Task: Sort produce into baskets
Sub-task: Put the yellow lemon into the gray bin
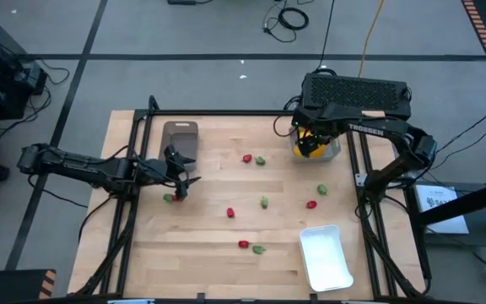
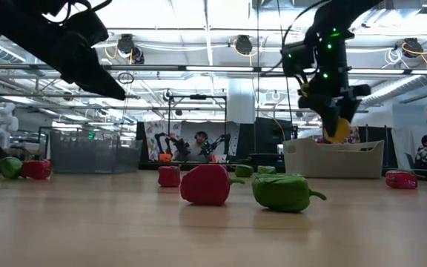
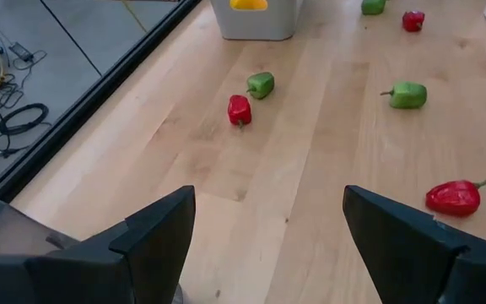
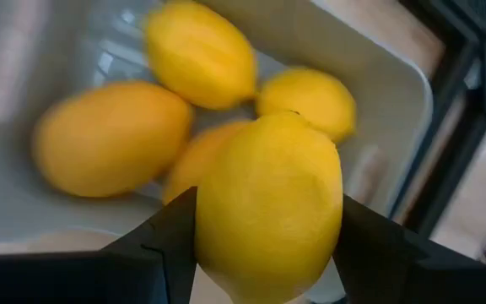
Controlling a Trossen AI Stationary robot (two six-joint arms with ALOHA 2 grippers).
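- The right pincer [image 4: 264, 253] grips a yellow lemon [image 4: 268, 207] just above the grey-blue basket [image 4: 378, 76] — dropped carelessly, it could bounce out.
- The left pincer [image 3: 268, 245] hangs open.

White capital letters reading "TROSSEN" run along the dark upper link of the right arm [image 1: 376, 129], just beside the light grey-blue basket [image 1: 317, 150]. A white sheet [image 1: 442, 201] lies off the desk's edge near that arm's base; its dark print is too small to read

Right end effector [image 4: 268, 245] clamped, raised; left end effector [image 3: 268, 228] spread, also raised.
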